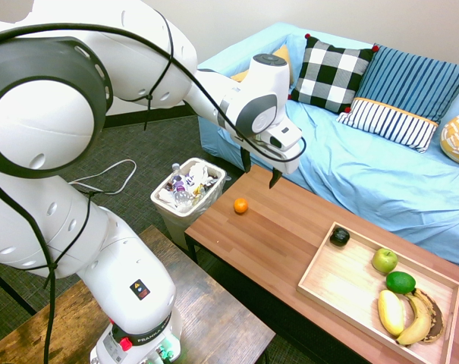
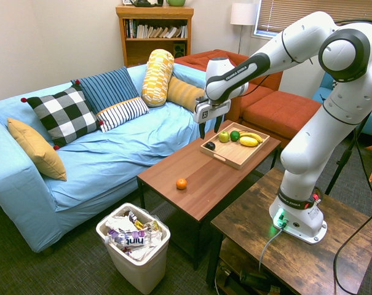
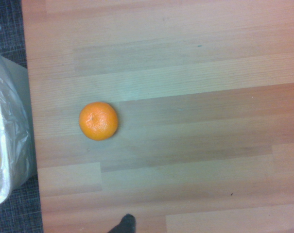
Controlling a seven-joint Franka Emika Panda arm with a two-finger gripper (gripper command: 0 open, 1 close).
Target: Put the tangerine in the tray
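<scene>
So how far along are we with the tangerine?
Nothing is done yet: the tangerine sits on the coffee table, well short of the tray. The gripper hangs open and empty above the table, off to one side of the fruit. Descending, grasping, carrying and placing all remain.

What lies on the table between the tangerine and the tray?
Nothing: only bare tabletop separates the tangerine from the tray, as both exterior views show.
</scene>
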